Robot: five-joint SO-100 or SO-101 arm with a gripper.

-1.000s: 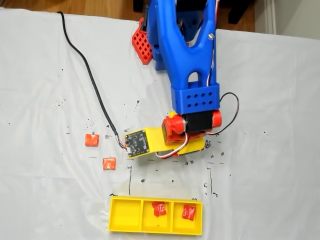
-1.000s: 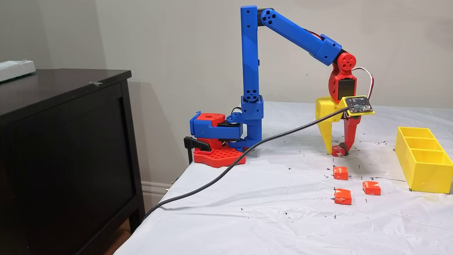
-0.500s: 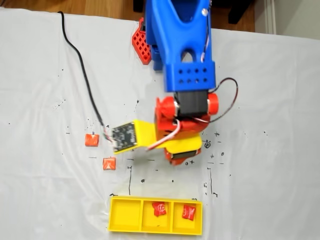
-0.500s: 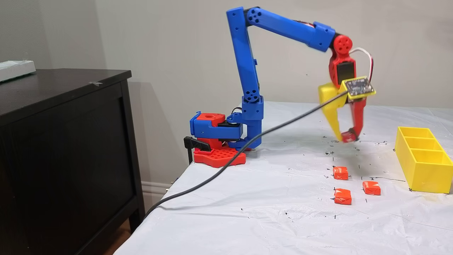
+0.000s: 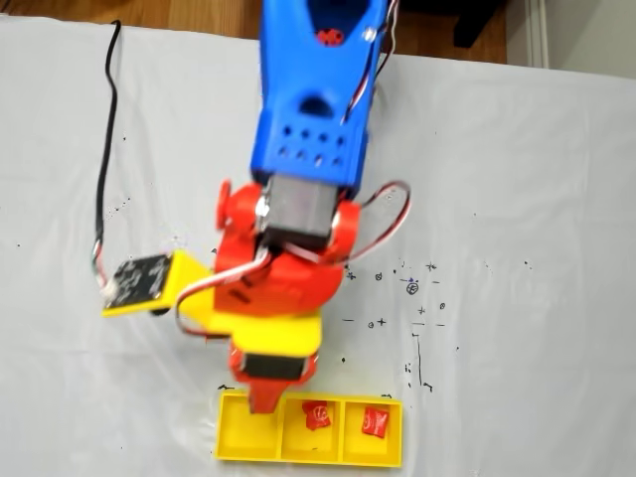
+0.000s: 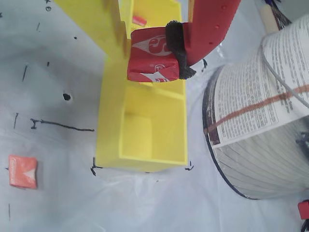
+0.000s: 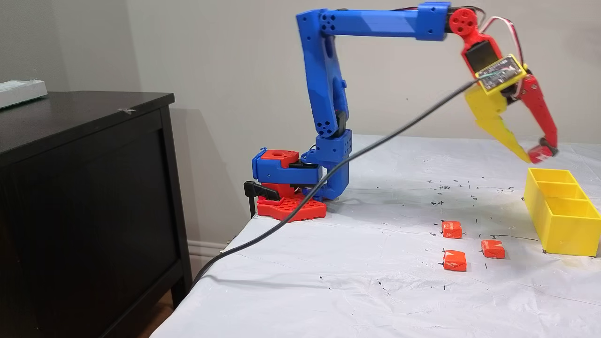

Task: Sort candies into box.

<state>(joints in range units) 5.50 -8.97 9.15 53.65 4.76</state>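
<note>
Candy (image 6: pixel 150 54) pinched in my gripper (image 7: pixel 540 154), held above the box (image 7: pixel 563 220).

From the side I see the jaws pressed on the dark red candy, clear of the yellow box near the tabletop's right edge. From above, two dark candies (image 5: pixel 317 415) (image 5: pixel 374 421) lie in the box's middle and right compartments. Three orange candies (image 7: pixel 452 229) (image 7: pixel 454 260) (image 7: pixel 492 249) lie on the sheet nearby.
</note>
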